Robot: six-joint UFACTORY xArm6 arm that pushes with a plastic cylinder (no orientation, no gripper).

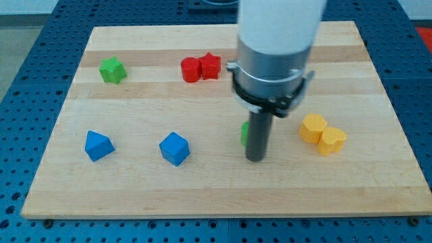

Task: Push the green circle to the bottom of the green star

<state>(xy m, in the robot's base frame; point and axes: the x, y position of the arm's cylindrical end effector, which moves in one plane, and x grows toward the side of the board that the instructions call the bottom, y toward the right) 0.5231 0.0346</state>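
The green star (113, 69) lies near the board's upper left. The green circle (244, 133) is mostly hidden behind my rod, only a green sliver showing at the rod's left side, right of the board's centre. My tip (254, 159) rests on the board just below and right of that sliver, touching or nearly touching it. The arm's white and grey body hangs above.
Two red blocks (200, 67) touch at the top centre. A blue block (98, 145) and a blue cube (175, 148) lie at the lower left. Two yellow blocks (322, 133) touch at the right. The wooden board (216, 196) sits on a blue perforated table.
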